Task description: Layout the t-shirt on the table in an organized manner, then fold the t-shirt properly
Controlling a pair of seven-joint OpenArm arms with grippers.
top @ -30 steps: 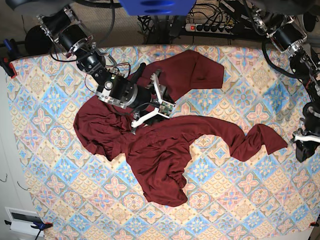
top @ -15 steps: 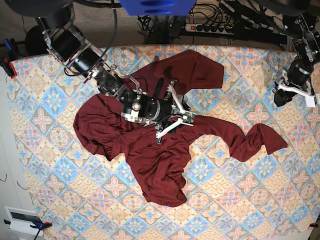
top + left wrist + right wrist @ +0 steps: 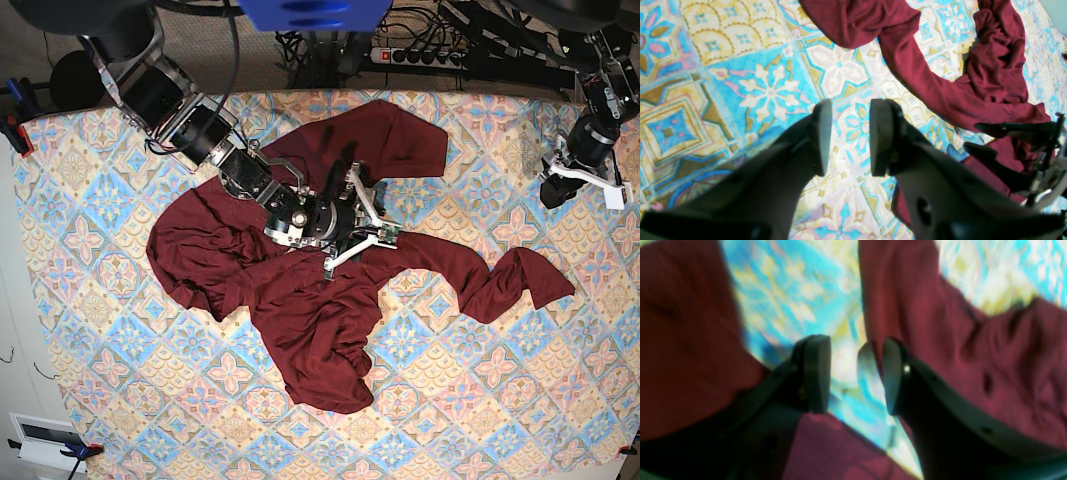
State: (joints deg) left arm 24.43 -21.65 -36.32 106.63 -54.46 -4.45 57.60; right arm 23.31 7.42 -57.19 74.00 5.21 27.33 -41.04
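T-shirt (image 3: 310, 290) lies crumpled mid-table (image 3: 80, 330), one strip trailing toward the left arm's side, so layout isn't done. Right gripper (image 3: 362, 232) hovers over the bunched middle, fingers apart, empty, probably lining up a pinch. Left gripper (image 3: 556, 185) sits off the cloth, fingers parted, holding nothing.

A power strip (image 3: 420, 55) lies beyond the tabletop.
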